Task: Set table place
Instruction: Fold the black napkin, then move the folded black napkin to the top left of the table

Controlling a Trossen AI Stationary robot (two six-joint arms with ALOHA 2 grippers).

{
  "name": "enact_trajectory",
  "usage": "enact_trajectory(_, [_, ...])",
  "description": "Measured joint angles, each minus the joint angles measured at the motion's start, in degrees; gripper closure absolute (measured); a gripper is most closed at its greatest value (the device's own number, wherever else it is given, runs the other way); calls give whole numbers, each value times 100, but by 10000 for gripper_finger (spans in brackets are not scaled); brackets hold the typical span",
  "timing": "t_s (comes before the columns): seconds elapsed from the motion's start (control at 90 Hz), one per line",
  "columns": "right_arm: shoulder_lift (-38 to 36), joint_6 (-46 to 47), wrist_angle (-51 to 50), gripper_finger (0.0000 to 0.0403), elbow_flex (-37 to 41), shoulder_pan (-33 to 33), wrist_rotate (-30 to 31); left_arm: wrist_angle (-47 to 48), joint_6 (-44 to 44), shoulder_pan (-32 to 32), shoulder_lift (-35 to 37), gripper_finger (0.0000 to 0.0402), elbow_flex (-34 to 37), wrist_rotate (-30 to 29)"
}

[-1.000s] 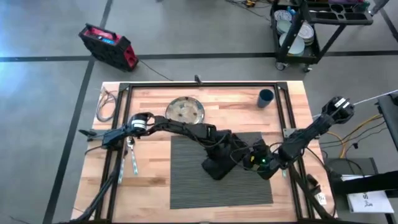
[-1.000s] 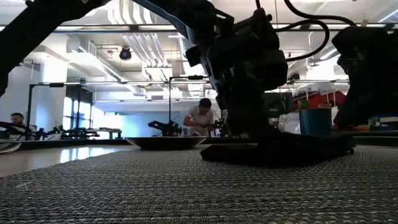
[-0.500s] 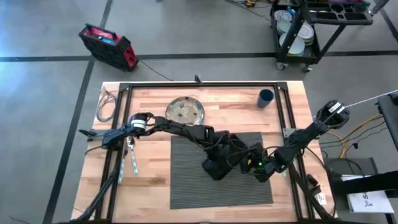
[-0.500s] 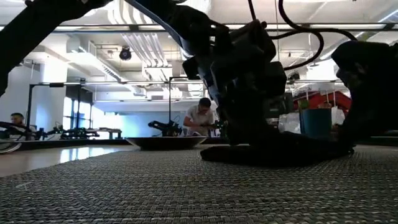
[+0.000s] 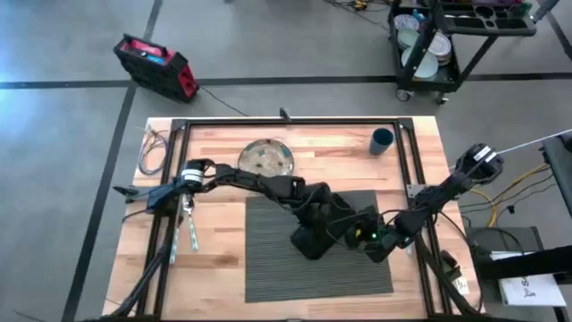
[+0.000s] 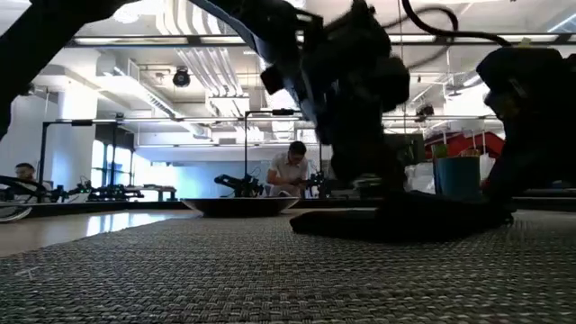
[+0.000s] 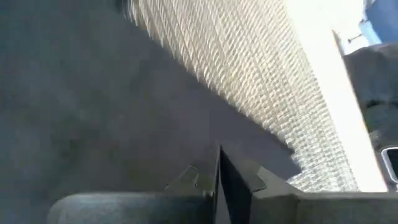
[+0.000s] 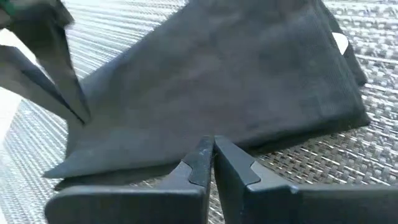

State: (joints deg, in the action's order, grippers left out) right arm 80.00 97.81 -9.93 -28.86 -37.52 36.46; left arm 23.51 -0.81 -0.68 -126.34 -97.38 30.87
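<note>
- The place point(image 5: 277, 255), a dark grey ribbed placemat, lies flat on the table point(image 5: 223, 268) in the lower centre of the high view, its long sides running left to right across the frame.
- On its upper right part sits a black cloth napkin point(image 5: 311, 240), folded, soft and matte; in the right wrist view its folded edge point(image 8: 217, 112) lies directly ahead of that arm's fingers.
- The left gripper point(image 5: 332, 225) meets the napkin from the upper left, the right gripper point(image 5: 374, 240) from the right; both are at the cloth, so neither is clearly nearer.
- Each wrist view shows its fingers pressed together with no cloth visibly caught between them.
- A round metal plate point(image 5: 266, 161) and a blue cup point(image 5: 382, 140) stand on bare wood above the mat; cutlery point(image 5: 189, 224) lies at left.
</note>
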Motion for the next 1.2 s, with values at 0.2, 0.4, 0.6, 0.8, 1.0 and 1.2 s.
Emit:
enact_trajectory(0.2, [-345, -114, -22, 403, 0, -26, 320, -96, 381, 331, 190, 402, 0, 175])
enact_trajectory(0.4, [-744, 30, -546, 403, 0, -89, 569, -407, 254, 951, 118, 402, 4, 1137])
enact_trajectory(0.6, [-1104, 85, -1098, 403, 1, -98, 518, -772, 89, 1551, 103, 388, 2, 1708])
enact_trajectory(0.8, [-1283, -244, -1458, 403, 32, -96, 351, -910, 17, 1697, -142, 315, 2, 1773])
enact_trajectory(1.0, [-1974, -276, -2115, 372, 31, -91, 411, -1027, -38, 1697, -442, 232, -28, 1784])
enact_trajectory(1.2, [-2379, -117, -2193, 317, 149, 3, 396, -1250, -105, 1779, -512, 200, -48, 1651])
